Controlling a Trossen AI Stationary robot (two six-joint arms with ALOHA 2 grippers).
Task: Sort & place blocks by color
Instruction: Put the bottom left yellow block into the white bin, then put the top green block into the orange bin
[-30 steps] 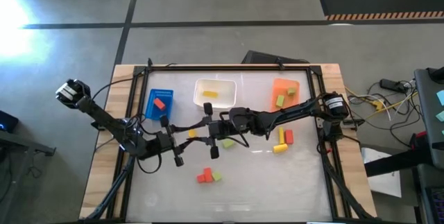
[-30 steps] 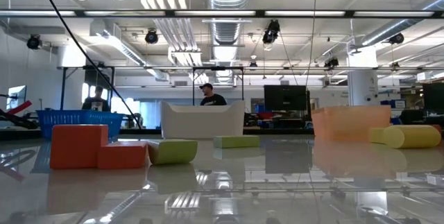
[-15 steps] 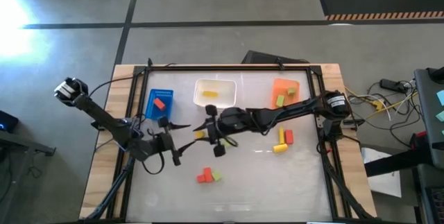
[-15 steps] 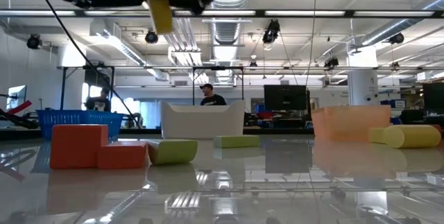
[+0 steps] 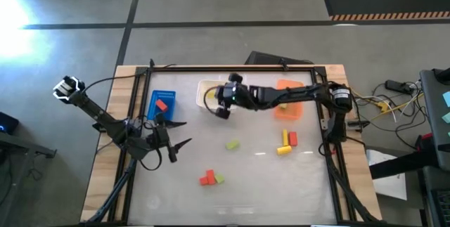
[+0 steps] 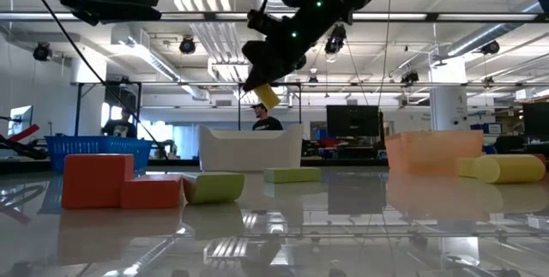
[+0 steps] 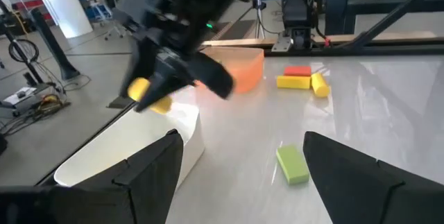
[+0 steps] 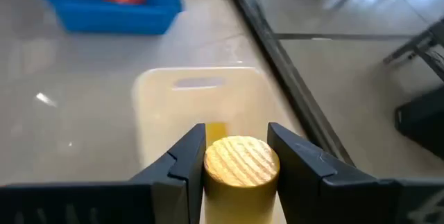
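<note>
Gripping a yellow cylinder block (image 8: 241, 165), our right gripper (image 8: 236, 156) hides part of the white bin (image 8: 161, 123) beneath; left gripper (image 7: 239, 161) waits open.

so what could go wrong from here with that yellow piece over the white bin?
1. The right gripper holds the round-ended yellow wooden block above the white rectangular bin, near its rim; released off-centre, it may hit the rim and roll onto the table.
2. A yellow bar already lies in the bin; the dropped piece could bounce off it.
3. The left gripper waits open nearby, apart.
</note>
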